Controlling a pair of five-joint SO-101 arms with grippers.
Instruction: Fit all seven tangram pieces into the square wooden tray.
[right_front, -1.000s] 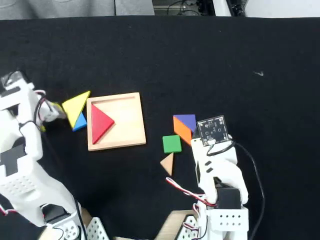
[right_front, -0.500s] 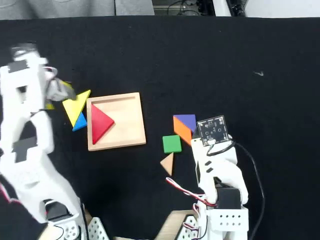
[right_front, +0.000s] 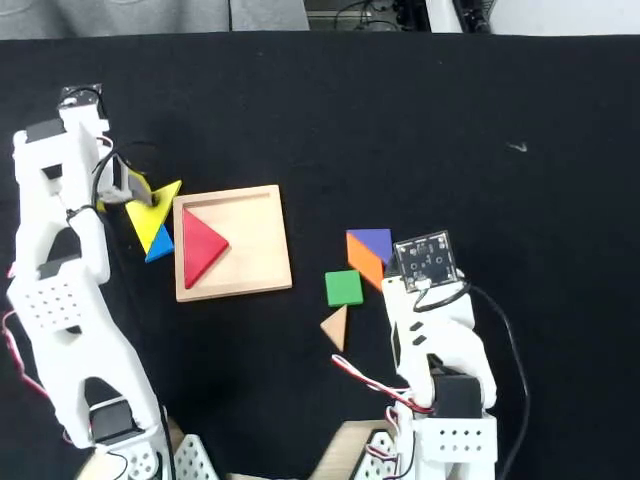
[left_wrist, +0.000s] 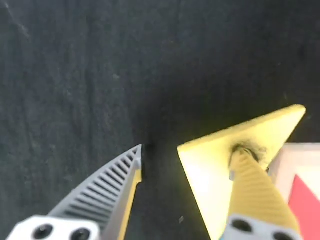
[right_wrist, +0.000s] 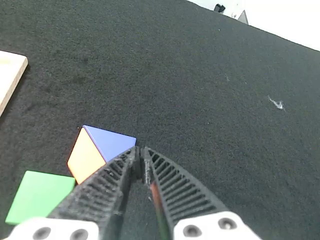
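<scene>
The left arm has swung up from the near-left corner of the desk and now stands tall beside the tray, wrist bent down over the yellow triangle. The black desk (right_front: 450, 120) carries everything. The left arm is by far the nearer to this piece; the right arm sits folded well apart on the other side, right gripper (right_wrist: 139, 152) with its jaws closed on nothing above a purple triangle (right_front: 372, 240) and an orange piece (right_front: 365, 262). The square wooden tray (right_front: 255, 245) holds one red triangle (right_front: 200, 245). The yellow triangle (right_front: 152, 212) lies just outside the tray's left wall, long edge roughly along that wall, square corner pointing away, lying against a blue piece (right_front: 160, 243). The left gripper (left_wrist: 187, 150) has its jaws open astride that outer corner: one finger on the yellow face, the other over bare desk, so a squeeze would likely not catch the piece.
</scene>
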